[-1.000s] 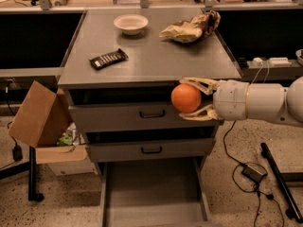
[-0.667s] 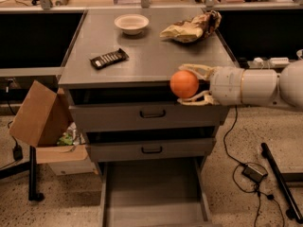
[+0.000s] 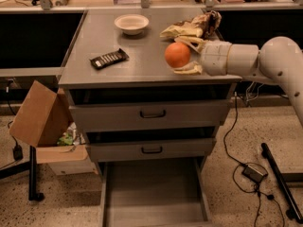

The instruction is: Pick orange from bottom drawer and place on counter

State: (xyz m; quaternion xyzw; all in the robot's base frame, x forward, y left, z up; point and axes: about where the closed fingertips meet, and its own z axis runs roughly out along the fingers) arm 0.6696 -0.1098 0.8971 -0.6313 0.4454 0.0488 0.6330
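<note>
Bench: the flat grey cabinet top (image 3: 142, 51) is spread directly beneath the end effector (image 3: 182, 55) and is judged to be the set-down surface.
Arm: a thick white arm (image 3: 265, 60) is extended sideways over the bench edge, behind the end effector, so that the fruit is carried in over the surface.
Bottom drawer: the lowest drawer (image 3: 154, 188) is pulled open well below the end effector; nothing is seen inside it.
Cardboard box: a brown box (image 3: 40, 112) is leaned by the cabinet, far past the fingertips and lower.
Crumpled bag: a yellowish bag (image 3: 191, 27) is lying just beyond the end effector, deeper on the bench.
Bowl: a white bowl (image 3: 131, 22) is set farther back, ahead of the fingertips.
Black bar: a dark flat item (image 3: 109, 58) is lying ahead of the fingertips, well apart.
End effector: both fingers are closed around the fruit, one on its far side and one on its near side.
Orange: the orange (image 3: 177, 55) is gripped between the fingers, over the bench near its front edge; contact with the surface cannot be told. It is round, so no long axis or pointing direction is shown.
</note>
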